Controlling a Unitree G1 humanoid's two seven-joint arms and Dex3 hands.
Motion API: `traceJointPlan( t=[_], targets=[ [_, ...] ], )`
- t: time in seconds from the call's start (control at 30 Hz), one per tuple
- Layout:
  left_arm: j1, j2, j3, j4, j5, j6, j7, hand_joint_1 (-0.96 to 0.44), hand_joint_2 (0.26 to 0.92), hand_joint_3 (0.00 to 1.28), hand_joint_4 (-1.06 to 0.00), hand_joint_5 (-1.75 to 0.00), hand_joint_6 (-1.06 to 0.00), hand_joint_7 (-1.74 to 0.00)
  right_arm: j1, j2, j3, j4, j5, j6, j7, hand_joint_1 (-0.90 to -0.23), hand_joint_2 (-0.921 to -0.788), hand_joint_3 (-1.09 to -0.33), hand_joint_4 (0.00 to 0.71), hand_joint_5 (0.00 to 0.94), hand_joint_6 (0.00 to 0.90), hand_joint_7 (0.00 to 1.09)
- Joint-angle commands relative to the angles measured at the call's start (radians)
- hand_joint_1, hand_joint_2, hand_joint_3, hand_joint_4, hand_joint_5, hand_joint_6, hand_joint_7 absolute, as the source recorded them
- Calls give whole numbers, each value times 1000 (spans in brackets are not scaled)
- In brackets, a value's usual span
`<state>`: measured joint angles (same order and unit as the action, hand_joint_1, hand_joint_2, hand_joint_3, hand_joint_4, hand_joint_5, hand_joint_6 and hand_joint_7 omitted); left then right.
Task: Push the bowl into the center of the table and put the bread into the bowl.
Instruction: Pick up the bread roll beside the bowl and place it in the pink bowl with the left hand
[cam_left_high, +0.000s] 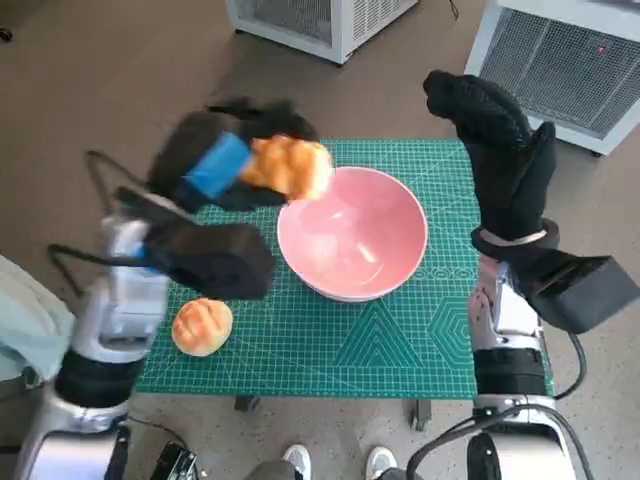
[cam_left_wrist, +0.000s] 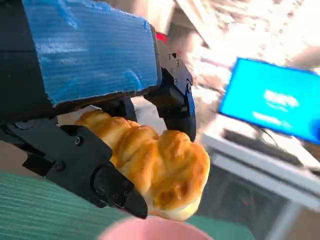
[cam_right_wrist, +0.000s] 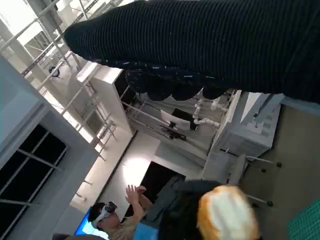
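Pink bowl (cam_left_high: 352, 232) sits mid-counter (cam_left_high: 400, 350); the left hand (cam_left_high: 215, 165) clamps a bread (cam_left_high: 290, 166) above its rim. The head view shows another bun (cam_left_high: 202, 326) and the raised, empty, spread right hand (cam_left_high: 500, 150).

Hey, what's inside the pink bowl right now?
Nothing shows inside the pink bowl; its visible interior is bare. The left hand holds one bread above its rim, covering a small part. A second bread lies on the green mat.
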<state>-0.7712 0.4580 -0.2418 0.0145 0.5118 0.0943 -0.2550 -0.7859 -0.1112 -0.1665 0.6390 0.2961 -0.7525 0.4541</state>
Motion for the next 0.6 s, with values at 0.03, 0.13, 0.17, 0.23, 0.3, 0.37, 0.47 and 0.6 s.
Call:
traceJointPlan(
  t=[0.03, 0.13, 0.17, 0.23, 0.3, 0.37, 0.47, 0.6],
  targets=[
    [-66, -37, -53, 93, 24, -49, -6, 2, 916, 17, -794, -1046, -654, -1140, 31, -3, -1, -6, 6, 14, 9, -688, -921, -766, 268, 2, 129, 473],
    [-92, -63, -83, 177, 33, -84, 4, 2, 917, 16, -795, -1037, -652, -1149, 34, -6, -1, -10, 7, 14, 10, -689, -921, -763, 269, 2, 131, 469],
    [-101, -73, -93, 211, 36, -100, 10, 2, 917, 16, -795, -1034, -652, -1153, 36, -7, -2, -10, 8, 15, 11, -690, -921, -762, 269, 2, 132, 467],
    [-116, -88, -107, 268, 42, -127, 20, 2, 918, 16, -792, -1035, -650, -1157, 37, -9, -2, -12, 10, 16, 12, -691, -921, -761, 269, 2, 133, 465],
    [-131, -103, -120, 326, 52, -153, 31, 2, 919, 16, -790, -1042, -648, -1156, 41, -10, -2, -15, 12, 17, 12, -692, -921, -759, 270, 2, 134, 462],
    [-145, -117, -134, 380, 63, -172, 45, 2, 920, 23, -779, -1057, -640, -1162, 45, -10, -1, -20, 13, 17, 12, -693, -921, -758, 270, 2, 135, 459],
    [-159, -134, -148, 443, 75, -195, 65, 1, 920, 32, -766, -1078, -630, -1165, 50, -12, -1, -27, 14, 19, 12, -694, -921, -755, 270, 2, 134, 452],
    [-164, -155, -150, 502, 62, -206, 48, 1, 920, 99, -705, -1179, -544, -1211, 55, -16, -2, -37, 17, 24, 13, -697, -921, -752, 270, 2, 136, 446]
  ],
)
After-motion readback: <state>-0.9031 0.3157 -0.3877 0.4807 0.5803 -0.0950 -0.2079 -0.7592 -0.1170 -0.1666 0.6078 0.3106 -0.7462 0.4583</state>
